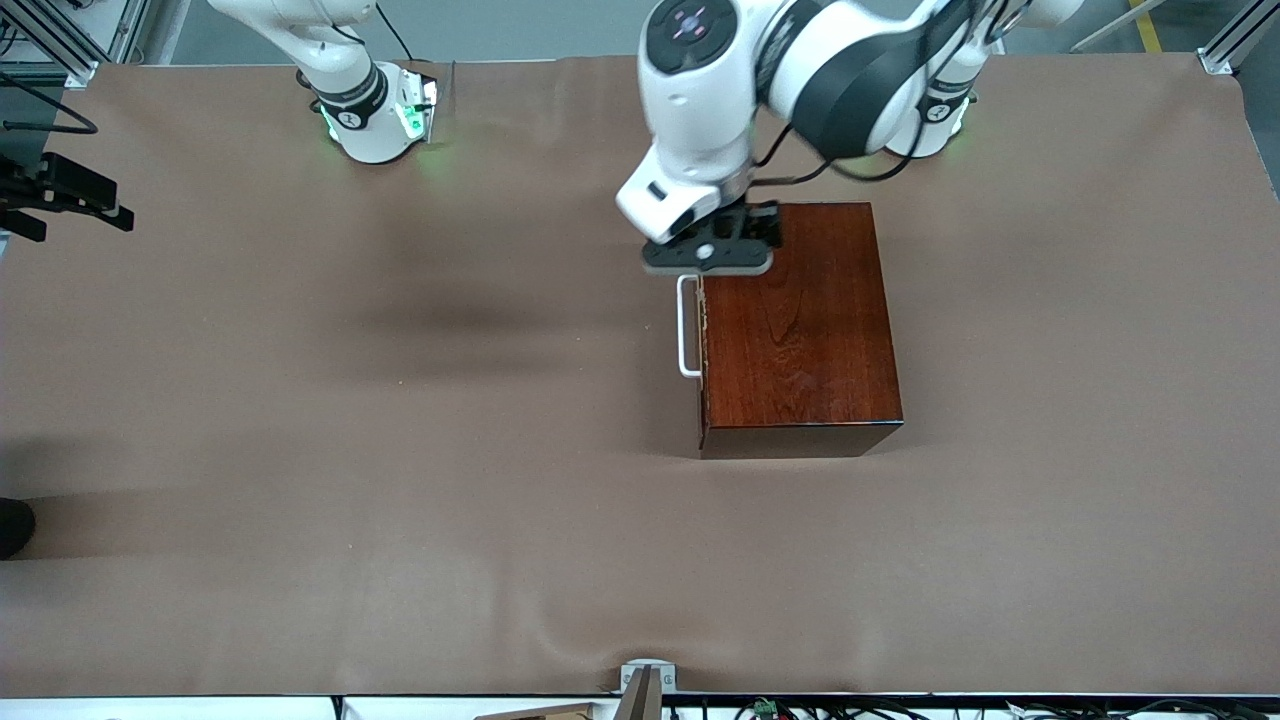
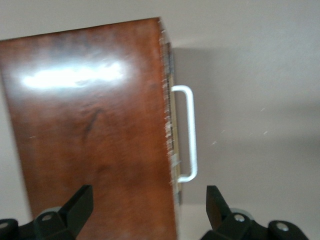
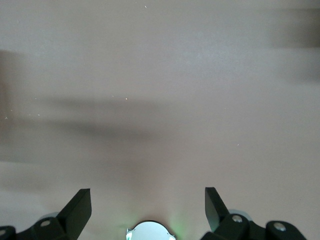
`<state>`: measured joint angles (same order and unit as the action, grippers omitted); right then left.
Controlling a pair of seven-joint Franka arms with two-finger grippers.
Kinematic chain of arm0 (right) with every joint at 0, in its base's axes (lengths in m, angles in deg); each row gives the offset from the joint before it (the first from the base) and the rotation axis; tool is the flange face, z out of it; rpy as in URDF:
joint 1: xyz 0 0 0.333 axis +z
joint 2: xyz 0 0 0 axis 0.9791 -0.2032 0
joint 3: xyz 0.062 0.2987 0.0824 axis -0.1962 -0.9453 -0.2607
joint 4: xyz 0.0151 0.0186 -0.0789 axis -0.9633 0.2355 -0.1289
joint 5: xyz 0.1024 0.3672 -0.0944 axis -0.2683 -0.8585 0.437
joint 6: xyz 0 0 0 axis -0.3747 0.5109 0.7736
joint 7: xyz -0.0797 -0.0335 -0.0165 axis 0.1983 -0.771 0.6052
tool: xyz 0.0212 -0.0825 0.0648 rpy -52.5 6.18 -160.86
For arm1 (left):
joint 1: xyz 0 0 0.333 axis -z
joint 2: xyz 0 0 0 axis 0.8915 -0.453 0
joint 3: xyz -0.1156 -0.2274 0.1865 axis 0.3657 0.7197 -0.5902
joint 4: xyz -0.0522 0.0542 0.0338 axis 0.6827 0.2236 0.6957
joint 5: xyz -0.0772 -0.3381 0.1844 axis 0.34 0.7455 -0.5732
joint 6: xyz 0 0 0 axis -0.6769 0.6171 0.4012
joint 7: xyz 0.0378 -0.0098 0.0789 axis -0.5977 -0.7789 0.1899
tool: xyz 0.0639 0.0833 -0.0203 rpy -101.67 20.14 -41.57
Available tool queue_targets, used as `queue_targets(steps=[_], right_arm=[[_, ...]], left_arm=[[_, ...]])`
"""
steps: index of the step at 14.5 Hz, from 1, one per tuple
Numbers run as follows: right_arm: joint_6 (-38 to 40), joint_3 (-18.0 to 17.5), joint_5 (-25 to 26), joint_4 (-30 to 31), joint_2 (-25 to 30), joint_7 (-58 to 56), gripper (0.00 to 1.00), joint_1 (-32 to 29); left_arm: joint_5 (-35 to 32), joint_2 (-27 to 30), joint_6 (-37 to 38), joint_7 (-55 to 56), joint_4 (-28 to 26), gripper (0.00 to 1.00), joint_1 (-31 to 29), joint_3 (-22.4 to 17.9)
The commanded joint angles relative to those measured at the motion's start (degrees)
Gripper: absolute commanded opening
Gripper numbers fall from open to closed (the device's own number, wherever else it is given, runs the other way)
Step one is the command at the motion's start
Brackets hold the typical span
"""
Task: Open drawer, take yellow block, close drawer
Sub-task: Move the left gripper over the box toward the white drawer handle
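Drawer (image 1: 702, 345) shut in box (image 1: 800, 320) mid-tabletop; yellow block unseen. Handle (image 1: 686, 327) long axis 12–6, faces right arm's end. Left tool (image 1: 707, 262), fingers apart, over handle's 12 o'clock end. Right tool (image 3: 147, 207), apart, waits over bare tabletop.

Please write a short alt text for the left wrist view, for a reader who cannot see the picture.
The left end effector, fingers open, hangs over a glossy mahogany box on the brown table cover. The drawer in the box is shut, and its white bar handle sticks out from the front.
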<state>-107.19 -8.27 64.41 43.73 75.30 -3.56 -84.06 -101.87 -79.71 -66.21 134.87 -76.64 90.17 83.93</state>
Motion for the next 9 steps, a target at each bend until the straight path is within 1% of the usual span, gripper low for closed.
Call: queue_targets(steps=[1, 2, 4, 5, 6, 8, 9], right_arm=[[0.24, -1.16, -0.10, 0.92, 1.08, -0.60, 1.00, -1.77], [0.24, -1.07, -0.10, 0.92, 1.08, -0.60, 1.00, -1.86], [0.15, -1.07, -0.10, 0.92, 1.08, -0.60, 1.00, -1.68], [0.06, -1.07, -0.01, 0.84, 1.08, -0.51, 1.00, -1.60], [0.06, -1.07, -0.01, 0.84, 1.00, -0.25, 1.00, -1.42], [0.41, -1.16, -0.01, 0.84, 1.08, -0.07, 1.00, -1.42], [1.11, -1.07, -0.01, 0.84, 1.08, 0.01, 1.00, -1.77]], left_arm=[[-1.38, -6.10, -2.01, 4.53, 8.31, 1.00, 7.76, -6.11], [-1.38, -8.64, -2.19, 6.02, 9.38, 1.00, 10.31, -7.88], [-1.38, -10.59, -4.64, 9.88, 10.62, 1.00, 16.11, -13.40], [-1.29, -11.73, -5.44, 11.04, 11.23, 1.00, 18.22, -15.52], [-1.29, -13.13, -5.54, 11.92, 12.19, 1.00, 19.73, -16.41], [-1.29, -15.42, -5.62, 13.50, 12.47, 1.00, 20.79, -16.95], [-1.29, -15.69, -5.36, 13.51, 12.21, 1.00, 20.97, -17.64]])
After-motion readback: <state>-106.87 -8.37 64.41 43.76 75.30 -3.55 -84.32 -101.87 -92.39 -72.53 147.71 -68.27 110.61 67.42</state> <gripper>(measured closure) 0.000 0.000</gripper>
